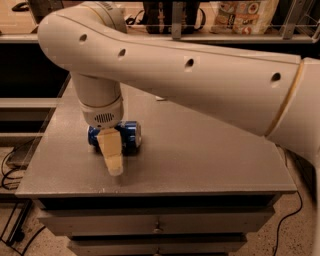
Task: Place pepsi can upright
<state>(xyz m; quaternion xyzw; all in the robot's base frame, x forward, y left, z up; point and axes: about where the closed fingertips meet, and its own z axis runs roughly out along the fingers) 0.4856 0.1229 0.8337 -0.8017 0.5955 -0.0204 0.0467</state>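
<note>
The pepsi can [131, 137] is blue and lies on its side on the grey table top [200, 160], left of centre. My gripper [114, 161] hangs down from the white wrist [102, 112] right in front of the can and covers its middle. Blue shows on both sides of the gripper. Its tan tip reaches down to the table surface near the can. The big white arm [200, 80] crosses the upper part of the view.
The table's front edge [150, 190] runs just below the gripper, with drawers [157, 227] under it. A shelf at the back holds a printed bag [245, 15]. Cables [10, 170] lie on the floor at the left. The arm hides the table's far part.
</note>
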